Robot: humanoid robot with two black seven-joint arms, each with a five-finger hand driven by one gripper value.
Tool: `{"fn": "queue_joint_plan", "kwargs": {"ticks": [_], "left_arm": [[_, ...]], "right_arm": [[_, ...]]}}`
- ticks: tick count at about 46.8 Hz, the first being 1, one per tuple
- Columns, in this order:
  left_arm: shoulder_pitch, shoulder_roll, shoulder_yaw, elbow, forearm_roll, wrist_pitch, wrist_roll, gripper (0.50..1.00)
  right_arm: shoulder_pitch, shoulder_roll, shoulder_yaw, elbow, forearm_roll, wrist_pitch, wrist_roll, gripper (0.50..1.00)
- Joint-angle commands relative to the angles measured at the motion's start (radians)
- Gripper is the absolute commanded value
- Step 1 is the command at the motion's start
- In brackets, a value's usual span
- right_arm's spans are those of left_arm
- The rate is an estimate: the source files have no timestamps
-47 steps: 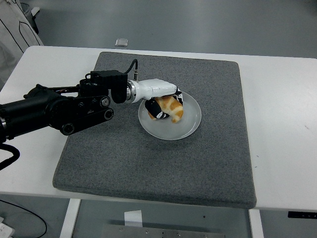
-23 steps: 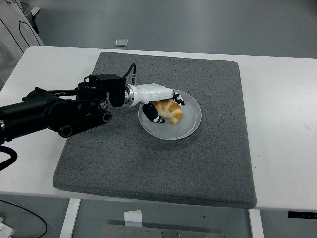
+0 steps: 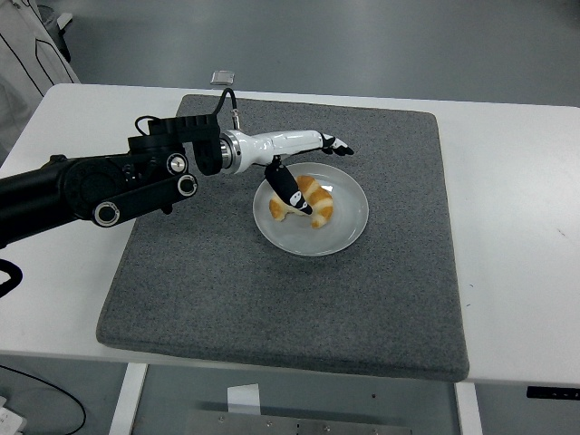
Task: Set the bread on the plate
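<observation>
**Hand lets go and rises**

Half a second ago the white-and-black left hand [image 3: 304, 168] was wrapped around the golden crescent-shaped bread [image 3: 304, 200]; now it is spread wide, holding nothing, thumb hanging over the bread. The bread rests on the round grey plate [image 3: 349, 222], long axis running upper left to lower right, on the grey felt mat [image 3: 272, 299] covering the white counter [image 3: 517, 227].

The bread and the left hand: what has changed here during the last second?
The left hand let go of the bread, opened its fingers and rose almost straight up. The bread now lies free on the plate. Plate and grey mat stayed in place.
</observation>
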Motion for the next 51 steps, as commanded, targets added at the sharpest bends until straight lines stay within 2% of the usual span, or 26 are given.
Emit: {"fn": "queue_joint_plan", "kwargs": {"ticks": [1, 12, 21, 30, 44, 51], "left_arm": [[-0.014, 0.025, -0.022, -0.011, -0.053, -0.001, 0.0, 1.0], [-0.037, 0.096, -0.077, -0.077, -0.269, -0.004, 0.005, 1.0], [-0.043, 0.157, -0.11, -0.077, -0.48, -0.006, 0.008, 1.0], [-0.043, 0.242, -0.116, -0.076, -0.66, -0.057, 0.014, 1.0], [-0.043, 0.36, -0.143, -0.06, -0.909, -0.07, 0.017, 1.0], [-0.029, 0.394, -0.146, -0.053, -1.057, -0.072, 0.015, 1.0]], "right_arm": [[-0.001, 0.0, 0.0, 0.0, 0.0, 0.0, -0.001, 0.932], [0.0, 0.0, 0.0, 0.0, 0.0, 0.0, 0.0, 0.932], [0.0, 0.0, 0.0, 0.0, 0.0, 0.0, 0.0, 0.932], [-0.001, 0.0, 0.0, 0.0, 0.0, 0.0, 0.0, 0.932], [0.0, 0.0, 0.0, 0.0, 0.0, 0.0, -0.001, 0.932], [-0.001, 0.0, 0.0, 0.0, 0.0, 0.0, -0.001, 0.932]]}}
